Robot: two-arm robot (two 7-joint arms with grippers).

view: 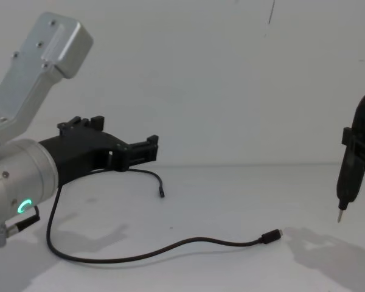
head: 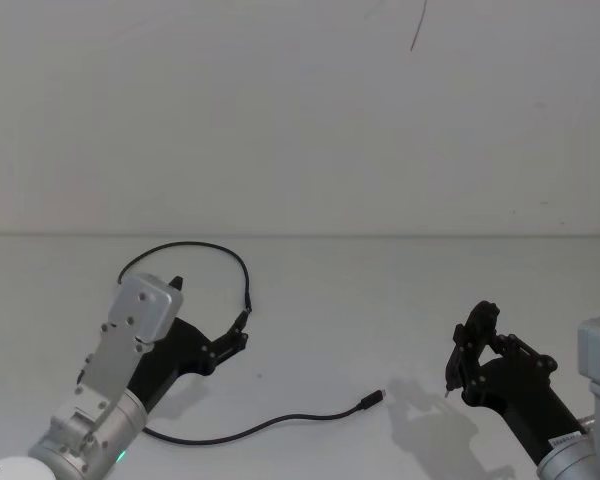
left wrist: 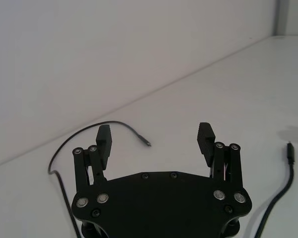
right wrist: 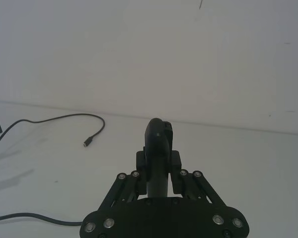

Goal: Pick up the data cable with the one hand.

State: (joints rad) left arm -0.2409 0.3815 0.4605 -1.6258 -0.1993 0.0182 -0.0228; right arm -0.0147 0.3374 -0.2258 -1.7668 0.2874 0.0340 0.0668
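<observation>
The left gripper (head: 208,312) sits at the near left of the white bench (head: 380,300), on a silver arm with a green ring (view: 24,207) glowing near the wrist. Its jaws are spread wide and hold nothing. In the left wrist view the 2 ribbed fingers (left wrist: 104,138) stand well apart, with the cable's far plug on the bench showing between them. In the chest view the gripper hangs above the bench, reaching toward the right, with its shadow on the surface below.

The data cable (head: 250,428) lies flat on the bench. From under the left arm it arcs away to the far side and curls back to the right. That end, the far plug (head: 243,320), lies just beside the tip of the gripper's near finger in the head view. The chest view shows this plug on the bench lower than the finger, not touching it. The cable's other run comes out from under the arm on the near side. It sweeps right in a shallow curve and ends at the near plug (head: 372,400), about midway between the 2 arms.

The right gripper (head: 472,345) is at the near right, well apart from the cable. Its jaws are closed on a black pen-like tool (view: 351,170), whose thin metal tip points down just above the bench.
</observation>
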